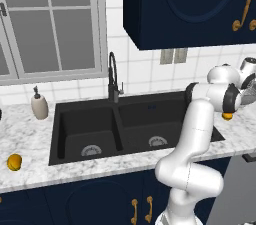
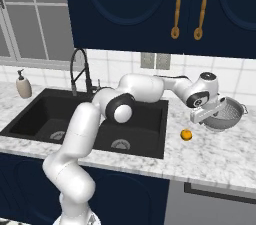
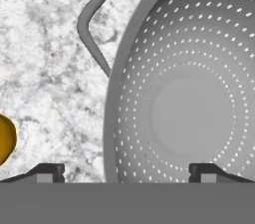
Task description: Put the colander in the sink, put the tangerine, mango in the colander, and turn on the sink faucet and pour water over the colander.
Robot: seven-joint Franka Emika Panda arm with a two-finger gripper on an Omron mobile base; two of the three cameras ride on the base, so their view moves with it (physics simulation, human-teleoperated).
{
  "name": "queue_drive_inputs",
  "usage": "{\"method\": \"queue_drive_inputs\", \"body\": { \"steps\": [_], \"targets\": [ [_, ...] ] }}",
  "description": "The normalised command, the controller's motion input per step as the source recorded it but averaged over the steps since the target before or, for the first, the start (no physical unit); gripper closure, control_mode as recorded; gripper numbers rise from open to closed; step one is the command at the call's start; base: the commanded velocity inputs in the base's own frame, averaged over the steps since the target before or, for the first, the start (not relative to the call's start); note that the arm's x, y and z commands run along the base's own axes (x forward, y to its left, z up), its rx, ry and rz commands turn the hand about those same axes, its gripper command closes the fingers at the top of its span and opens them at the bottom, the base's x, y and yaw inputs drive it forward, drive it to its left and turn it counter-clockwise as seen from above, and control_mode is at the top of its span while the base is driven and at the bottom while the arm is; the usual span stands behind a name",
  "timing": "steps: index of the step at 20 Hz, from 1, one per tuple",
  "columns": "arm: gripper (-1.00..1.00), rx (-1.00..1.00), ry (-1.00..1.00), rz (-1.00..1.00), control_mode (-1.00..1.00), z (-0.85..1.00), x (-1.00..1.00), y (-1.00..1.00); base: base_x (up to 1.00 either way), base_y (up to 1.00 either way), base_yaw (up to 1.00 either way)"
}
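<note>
Hand view: the tool point(image 3: 127, 170) hangs with its tips wide apart and nothing between them, straddling the near rim of the colander point(image 3: 194, 103) on the marble worktop point(image 3: 45, 44). The tangerine point(image 3: 5, 138) lies just outside the left tip.

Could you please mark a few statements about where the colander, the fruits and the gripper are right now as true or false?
1. The colander stands on the counter to the right of the sink. True.
2. The colander already holds both fruits. False: its bowl is empty in the hand view.
3. The gripper is open, its fingertips straddling the colander's rim. True.
4. The tangerine lies in the right basin. False: it lies on the counter beside the colander.
5. Water runs from the sink faucet. False: no stream shows.
6. The mango lies on the counter left of the sink. True.
</note>
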Motion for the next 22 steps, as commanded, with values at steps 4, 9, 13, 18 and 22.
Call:
{"method": "queue_drive_inputs", "body": {
  "steps": [4, 9, 13, 18, 22],
  "targets": [
    [-1.00, 0.00, 0.00, 0.01, -1.00, -0.11, 0.03, 0.00, 0.00, 0.00, 0.00],
    [-1.00, 0.00, 0.00, 0.01, -1.00, -0.02, 0.12, 0.00, 0.00, 0.00, 0.00],
    [-1.00, 0.00, 0.00, 0.01, -1.00, 0.00, 0.29, 0.00, 0.00, 0.00, 0.00],
    [-1.00, 0.00, 0.00, 0.02, -1.00, -0.02, 0.19, 0.00, 0.00, 0.00, 0.00],
    [1.00, 0.00, 0.00, 0.02, -1.00, -0.16, 0.03, 0.00, 0.00, 0.00, 0.00]
  ]
}}
